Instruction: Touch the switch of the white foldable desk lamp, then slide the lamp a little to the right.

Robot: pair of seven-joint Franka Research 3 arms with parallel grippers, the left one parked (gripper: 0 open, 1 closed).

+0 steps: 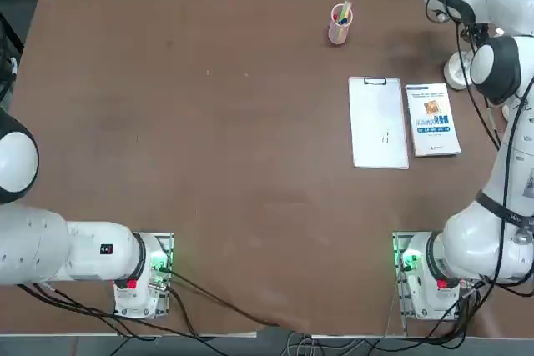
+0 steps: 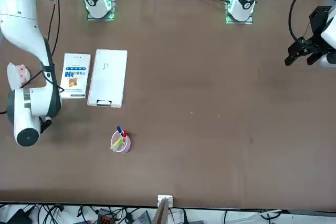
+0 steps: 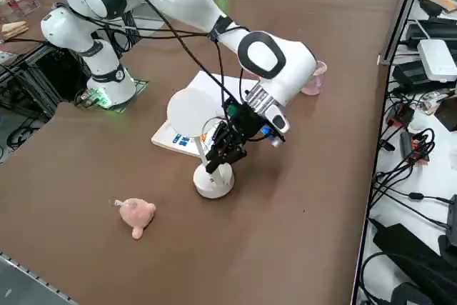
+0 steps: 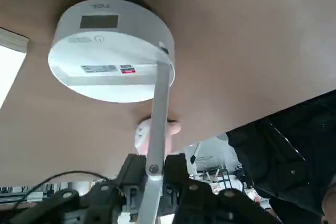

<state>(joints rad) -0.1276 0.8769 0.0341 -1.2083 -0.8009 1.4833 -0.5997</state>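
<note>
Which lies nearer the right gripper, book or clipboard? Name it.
The book with printed cover; the clipboard lies farther from the right gripper, at the lamp.

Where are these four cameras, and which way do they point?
Top: overhead, looking down; both arms show.
Front: across the table, facing the robot; both arms again.
Right side: raised at its right, looking diagonally down on the right claw.
Wrist: on the right arm, looking past its claw at the lamp.
Right side and wrist share that lamp and the pink plush toy.
</note>
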